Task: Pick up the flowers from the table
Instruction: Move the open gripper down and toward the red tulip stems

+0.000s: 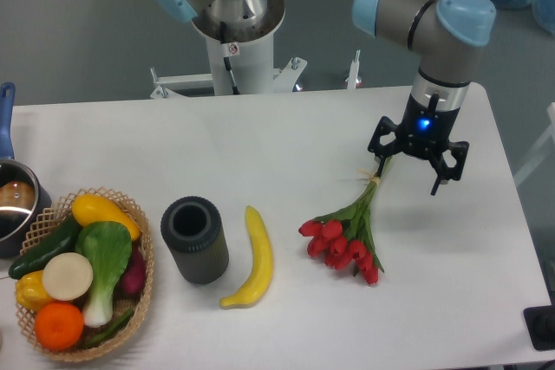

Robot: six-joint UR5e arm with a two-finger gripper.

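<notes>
White table [286,140] fills most of the view, its right edge close beside the arm and its far edge against a grey floor; bare surface lies all round the flowers [347,236], which rest right of centre, long axis slanting, red buds toward the near-left, stems toward the far-right; the gripper [409,171] hangs over the stem tips, fingers spread apart and holding nothing; leftward lie a banana [251,259], a dark cylinder [195,238], a basket [143,253] of produce.
</notes>
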